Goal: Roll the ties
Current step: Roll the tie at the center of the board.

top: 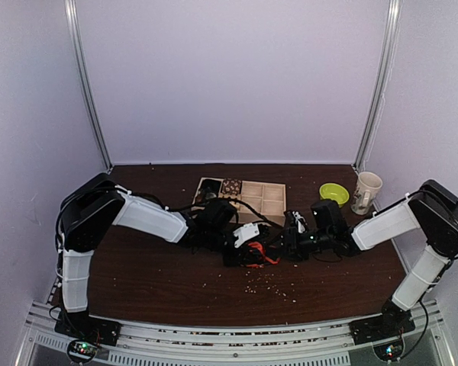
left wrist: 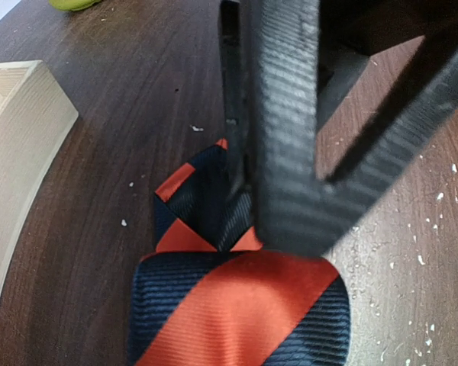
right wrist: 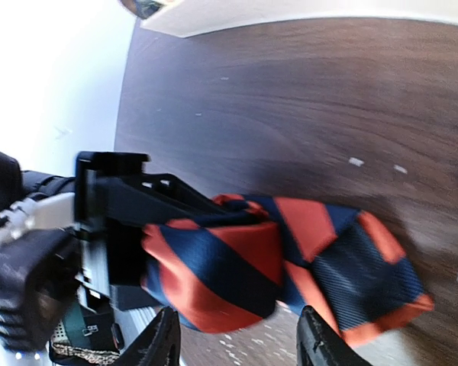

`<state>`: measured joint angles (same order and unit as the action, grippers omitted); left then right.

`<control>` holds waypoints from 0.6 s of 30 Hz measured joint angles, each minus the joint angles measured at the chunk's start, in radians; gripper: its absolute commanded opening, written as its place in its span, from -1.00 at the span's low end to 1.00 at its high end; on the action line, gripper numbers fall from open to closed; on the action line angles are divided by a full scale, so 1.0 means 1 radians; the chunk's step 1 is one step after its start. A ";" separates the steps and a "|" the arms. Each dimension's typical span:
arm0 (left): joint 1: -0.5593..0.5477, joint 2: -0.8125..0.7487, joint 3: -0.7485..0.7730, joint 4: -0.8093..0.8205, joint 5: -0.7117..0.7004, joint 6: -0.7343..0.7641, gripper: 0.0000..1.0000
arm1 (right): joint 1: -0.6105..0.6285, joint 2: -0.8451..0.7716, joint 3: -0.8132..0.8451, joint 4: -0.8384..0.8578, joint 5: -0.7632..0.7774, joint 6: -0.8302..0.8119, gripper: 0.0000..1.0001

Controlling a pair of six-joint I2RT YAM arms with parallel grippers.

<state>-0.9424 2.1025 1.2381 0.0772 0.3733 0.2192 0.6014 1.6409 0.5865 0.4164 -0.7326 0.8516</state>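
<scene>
the left gripper [top: 249, 247] has black fingers [left wrist: 286, 152] of ribbed, matte plastic, and they pinch the tie [right wrist: 275, 259] at its rolled end. the tie is a woven fabric with a fine rib and broad diagonal stripes, red-orange and very dark blue or black. the part in these jaws is a thick, rounded bundle. from it a flatter folded piece goes out and ends in an angled corner. it lies on the dark brown wooden table [left wrist: 122, 91], which has small pale crumbs [left wrist: 420, 259] on it. a block of light, unpainted wood, the tray [left wrist: 23, 130], stands off to the side of the left jaws, apart from the tie.

the long axis of the tie runs from the left jaws across the front of the right gripper [right wrist: 237, 347], and the flat end points away from the left jaws. the right jaws are spread. the two dark fingertips [right wrist: 164, 343] stand apart, with the tie just ahead of them, and they grasp nothing.
</scene>
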 measured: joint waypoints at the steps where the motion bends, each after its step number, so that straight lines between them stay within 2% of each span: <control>1: 0.000 0.000 0.000 0.000 0.000 0.000 -0.35 | 0.009 0.004 0.015 -0.002 -0.001 0.008 -0.03; 6: 0.000 0.000 0.000 0.000 0.000 0.000 -0.34 | 0.051 0.059 0.111 -0.009 0.003 0.012 -0.26; 9: 0.001 0.001 0.001 -0.002 -0.002 0.001 -0.34 | 0.061 0.102 0.133 -0.021 0.009 0.003 -0.69; 12: 0.001 0.003 0.002 -0.005 -0.006 0.002 -0.26 | 0.063 0.121 0.135 -0.014 0.005 -0.005 -1.00; 18: 0.000 0.003 -0.010 0.018 -0.021 -0.001 0.01 | 0.061 0.120 0.122 -0.008 0.018 -0.028 -1.00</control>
<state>-0.9428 2.1056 1.2278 0.0948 0.3527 0.2180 0.6621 1.7611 0.7086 0.4084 -0.7143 0.8238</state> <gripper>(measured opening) 0.459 0.073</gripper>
